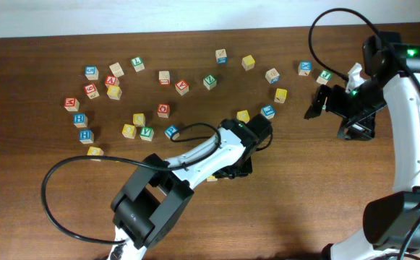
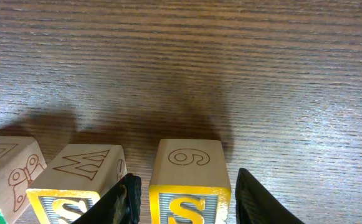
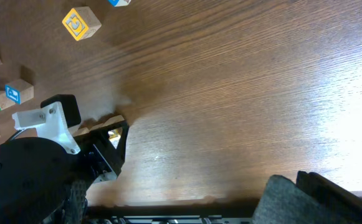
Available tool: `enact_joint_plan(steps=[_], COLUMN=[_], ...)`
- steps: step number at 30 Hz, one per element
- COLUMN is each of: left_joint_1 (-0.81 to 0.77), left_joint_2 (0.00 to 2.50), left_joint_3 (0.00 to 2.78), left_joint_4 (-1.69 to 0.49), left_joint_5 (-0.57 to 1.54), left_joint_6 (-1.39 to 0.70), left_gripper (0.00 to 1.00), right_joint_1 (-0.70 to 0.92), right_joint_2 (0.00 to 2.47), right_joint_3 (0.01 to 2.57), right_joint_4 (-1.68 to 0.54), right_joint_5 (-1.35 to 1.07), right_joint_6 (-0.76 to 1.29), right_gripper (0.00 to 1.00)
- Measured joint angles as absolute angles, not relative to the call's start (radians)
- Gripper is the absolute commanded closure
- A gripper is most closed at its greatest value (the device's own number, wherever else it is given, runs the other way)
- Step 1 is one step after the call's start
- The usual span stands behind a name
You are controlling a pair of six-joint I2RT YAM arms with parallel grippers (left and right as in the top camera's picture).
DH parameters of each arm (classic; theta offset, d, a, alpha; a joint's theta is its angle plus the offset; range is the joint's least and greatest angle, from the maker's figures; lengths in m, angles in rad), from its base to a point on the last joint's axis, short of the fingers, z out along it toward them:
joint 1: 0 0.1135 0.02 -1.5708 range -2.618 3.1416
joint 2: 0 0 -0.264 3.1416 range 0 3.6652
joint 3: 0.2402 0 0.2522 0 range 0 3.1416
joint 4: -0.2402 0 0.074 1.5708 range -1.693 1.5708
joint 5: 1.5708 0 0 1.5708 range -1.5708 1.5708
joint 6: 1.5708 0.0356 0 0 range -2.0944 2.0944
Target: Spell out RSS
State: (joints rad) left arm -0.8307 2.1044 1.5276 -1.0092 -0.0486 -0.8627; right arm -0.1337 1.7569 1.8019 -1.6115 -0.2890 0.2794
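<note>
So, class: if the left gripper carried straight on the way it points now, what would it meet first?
The yellow S cube with a 6 or 9 on its side, sitting between the fingers of the left gripper with slim gaps either side. Beyond it only bare table shows, though depth is unclear.

Dark wood-grain table [image 1: 303,209], glare-lit

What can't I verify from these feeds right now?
Left wrist: leftmost cube cut off by the frame edges, top letter unreadable.
Left wrist: whether the left gripper grips the S cube between its fingers; contact falls below the frame.
Right wrist: right gripper cut off at the bottom edge; open or shut unclear.
Overhead: the left arm covers both cubes.
</note>
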Motion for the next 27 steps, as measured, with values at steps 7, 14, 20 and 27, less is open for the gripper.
enact_joint_plan(steps=[7, 14, 20, 27], left_joint_1=[-0.831, -0.800, -0.635, -0.343], left_joint_2=[2.105, 2.120, 2.123, 2.123], left_joint_3=[1.568, 1.832, 2.111, 2.112], left_joint_4=[-1.052, -1.253, -1.467, -1.581], left_joint_5=[-0.049, -0.049, -0.049, -0.050], left_joint_6=[-0.860, -0.786, -0.619, -0.530], left_gripper=[0.55, 0.50, 0.81, 1.00], right_joint_1=[-0.130, -0.130, -0.130, -0.128], right_joint_2=[1.757, 1.757, 1.757, 1.755], right_joint_3=[1.802, 1.802, 1.796, 1.762], right_joint_4=[-1.611, -1.617, -1.643, -1.573], right_joint_5=[-0.289, -0.288, -0.285, -0.316], right_joint_6=[0.270, 0.254, 0.197, 0.210], right_gripper=[0.02, 0.02, 0.08, 0.44])
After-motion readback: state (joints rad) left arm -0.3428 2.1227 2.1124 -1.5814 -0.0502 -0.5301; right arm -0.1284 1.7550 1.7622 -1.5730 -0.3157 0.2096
